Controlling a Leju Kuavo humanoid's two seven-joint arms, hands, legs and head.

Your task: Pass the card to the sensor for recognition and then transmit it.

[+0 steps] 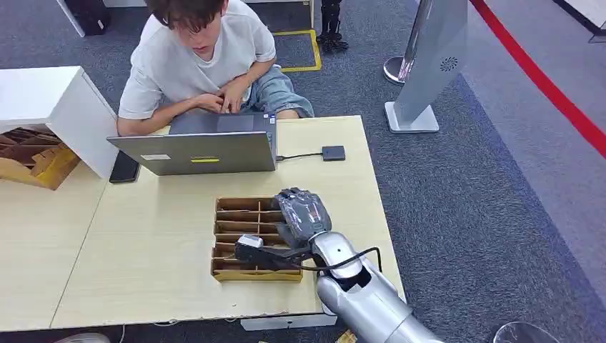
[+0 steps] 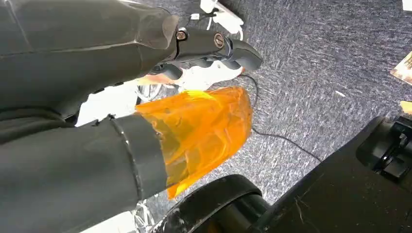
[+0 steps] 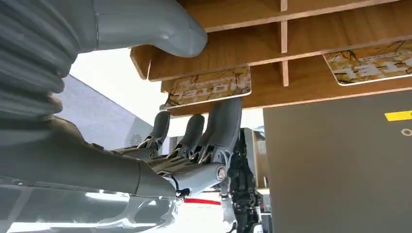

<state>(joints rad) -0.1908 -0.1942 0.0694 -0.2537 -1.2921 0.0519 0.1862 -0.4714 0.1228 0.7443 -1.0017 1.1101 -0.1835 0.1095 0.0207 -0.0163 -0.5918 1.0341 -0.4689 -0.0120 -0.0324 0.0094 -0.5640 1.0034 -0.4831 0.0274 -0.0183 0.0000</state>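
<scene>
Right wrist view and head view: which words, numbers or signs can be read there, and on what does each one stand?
Patterned card in the wooden slotted box: large characters, turned and blurred, unreadable.
Second patterned card: likewise unreadable.
Grey laptop lid: yellow sticker, white label, too small to read.
Grey standing panel: round logo, no words.

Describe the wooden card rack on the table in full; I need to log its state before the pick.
The card rack is a flat, brown tray that looks like wood, split by thin dividers into long slots. It lies on the pale table in front of the laptop. The right wrist view shows patterned cards standing in slots. The right hand hovers at its right edge; contact cannot be told.
</scene>
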